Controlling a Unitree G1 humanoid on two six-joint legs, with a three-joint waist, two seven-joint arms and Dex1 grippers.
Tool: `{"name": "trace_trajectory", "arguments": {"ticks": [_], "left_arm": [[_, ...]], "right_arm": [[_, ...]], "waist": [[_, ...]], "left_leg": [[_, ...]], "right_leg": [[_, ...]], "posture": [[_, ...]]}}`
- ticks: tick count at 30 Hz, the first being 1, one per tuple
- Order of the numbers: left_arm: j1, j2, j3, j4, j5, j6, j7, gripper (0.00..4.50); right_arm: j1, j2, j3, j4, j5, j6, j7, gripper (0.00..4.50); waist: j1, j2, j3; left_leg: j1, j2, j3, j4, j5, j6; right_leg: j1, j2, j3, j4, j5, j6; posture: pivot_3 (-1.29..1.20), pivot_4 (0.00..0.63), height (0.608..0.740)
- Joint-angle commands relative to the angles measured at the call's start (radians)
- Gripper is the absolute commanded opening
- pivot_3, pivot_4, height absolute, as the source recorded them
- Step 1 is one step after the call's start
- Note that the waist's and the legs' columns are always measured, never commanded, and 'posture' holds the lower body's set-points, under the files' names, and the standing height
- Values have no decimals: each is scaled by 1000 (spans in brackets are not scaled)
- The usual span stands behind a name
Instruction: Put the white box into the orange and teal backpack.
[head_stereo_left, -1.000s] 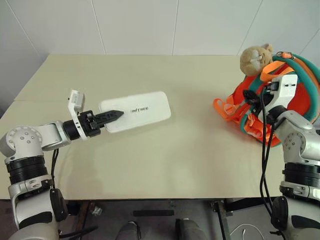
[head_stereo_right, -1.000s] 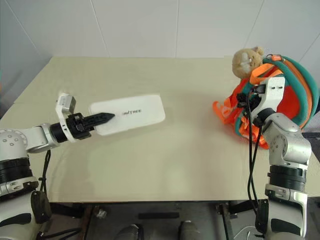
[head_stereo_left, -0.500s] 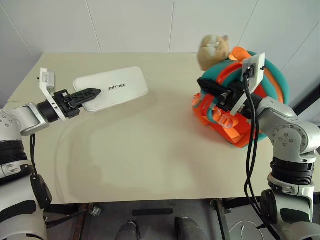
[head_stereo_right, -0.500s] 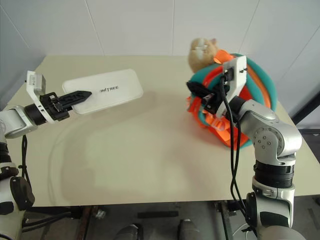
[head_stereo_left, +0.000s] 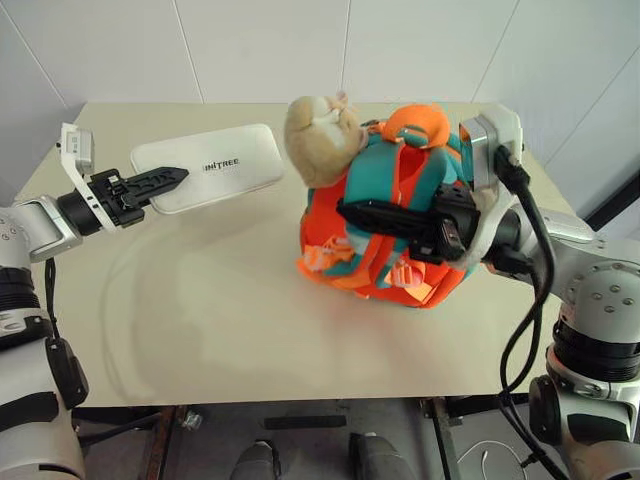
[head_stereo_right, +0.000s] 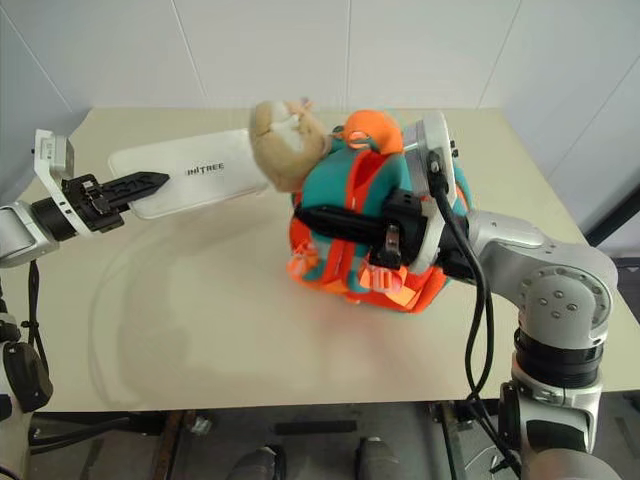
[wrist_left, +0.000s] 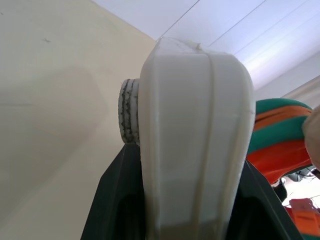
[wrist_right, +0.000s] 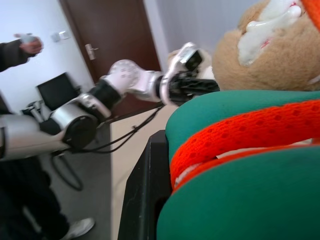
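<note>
White tiled walls stood behind the beige surface (head_stereo_left: 200, 320). My left end effector (head_stereo_left: 165, 180) pinched one short end of the flat, elongated white box with dark lettering (head_stereo_left: 215, 170), holding it level above the far left of the surface. My right end effector (head_stereo_left: 385, 217) was pressed together on the teal straps of the small rounded orange and teal fabric backpack (head_stereo_left: 395, 245), which sat mid-surface, near the box's free end. A tan plush animal (head_stereo_left: 318, 138) rode on the backpack's top, its side overlapping the box's free end in the head views.
</note>
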Motion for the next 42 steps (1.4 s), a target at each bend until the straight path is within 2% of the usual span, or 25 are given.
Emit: {"name": "trace_trajectory", "arguments": {"ticks": [1, 7, 11, 17, 26, 32, 42], "left_arm": [[-35, 31, 5, -5, 6, -19, -45, 1250], [5, 56, -6, -79, 2, -50, -143, 1250], [86, 77, 15, -193, -18, -113, -237, 1250], [196, 58, 80, -339, -58, -280, -384, 1250], [289, 63, 78, -447, -66, -411, -496, 1250], [279, 83, -12, -423, 5, -508, -562, 1250], [46, 72, -262, -276, 249, -741, -640, 1250]], "right_arm": [[54, -87, 42, -90, 8, -5, 127, 0], [130, -270, 136, -101, -195, -124, 355, 0], [162, -334, 172, -54, -316, -222, 457, 0], [154, -329, 208, 15, -421, -303, 503, 0], [134, -303, 225, 46, -459, -322, 519, 0], [123, -292, 232, 57, -476, -322, 524, 0], [102, -281, 239, 81, -490, -321, 531, 0]], "waist": [[4, 0, 0], [10, 0, 0], [10, -1, 0], [20, -1, 0], [20, -1, 0], [21, -1, 0], [22, -1, 0]], "left_leg": [[0, 0, 0, 0, 0, 0], [0, 0, 0, 2, -1, 1], [1, 0, 1, 2, -1, 1], [1, 0, 1, 5, 0, 1], [2, 0, 0, 8, 0, 1], [2, 0, 0, 8, -1, 2], [2, 0, 0, 10, -1, 2]], "right_leg": [[0, 0, 0, 0, 0, 0], [0, 0, 0, -1, 0, 0], [0, 1, 1, -3, 0, 0], [1, 1, 1, -1, 0, 0], [3, 0, 1, 0, 0, 0], [3, 0, 1, 0, 0, 0], [4, 1, 1, 1, 0, 0]], "posture": [[0, 150, 740], [0, 150, 740], [0, 150, 740], [0, 150, 740], [0, 150, 740], [0, 150, 740], [0, 150, 740]]}}
